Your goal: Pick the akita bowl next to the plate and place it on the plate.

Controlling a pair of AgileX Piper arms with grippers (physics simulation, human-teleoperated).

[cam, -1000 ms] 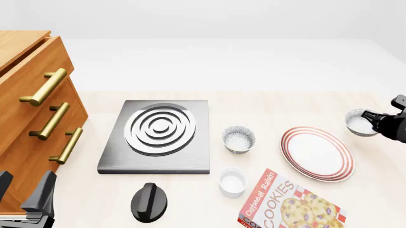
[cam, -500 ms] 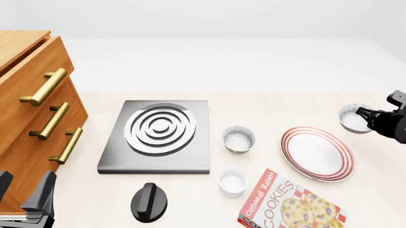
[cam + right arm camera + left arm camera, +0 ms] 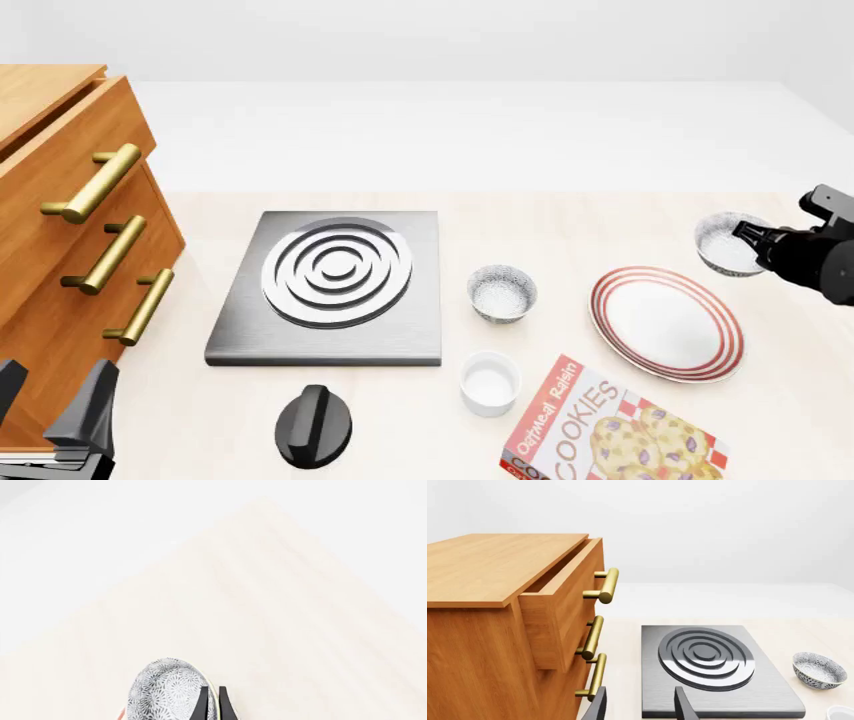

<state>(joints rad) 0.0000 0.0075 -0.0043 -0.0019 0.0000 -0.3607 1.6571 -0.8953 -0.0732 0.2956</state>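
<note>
Pinching the akita bowl (image 3: 727, 243) by its rim, my right pincer (image 3: 762, 239) holds it above the desk (image 3: 534, 220), just beyond the plate (image 3: 667, 322); my left pincer (image 3: 639, 707) sits spread.

Front view looks down on the whole worktop (image 3: 561, 215); left wrist sits low, sharing its stove plate (image 3: 331, 287) (right wrist hovers close).
</note>
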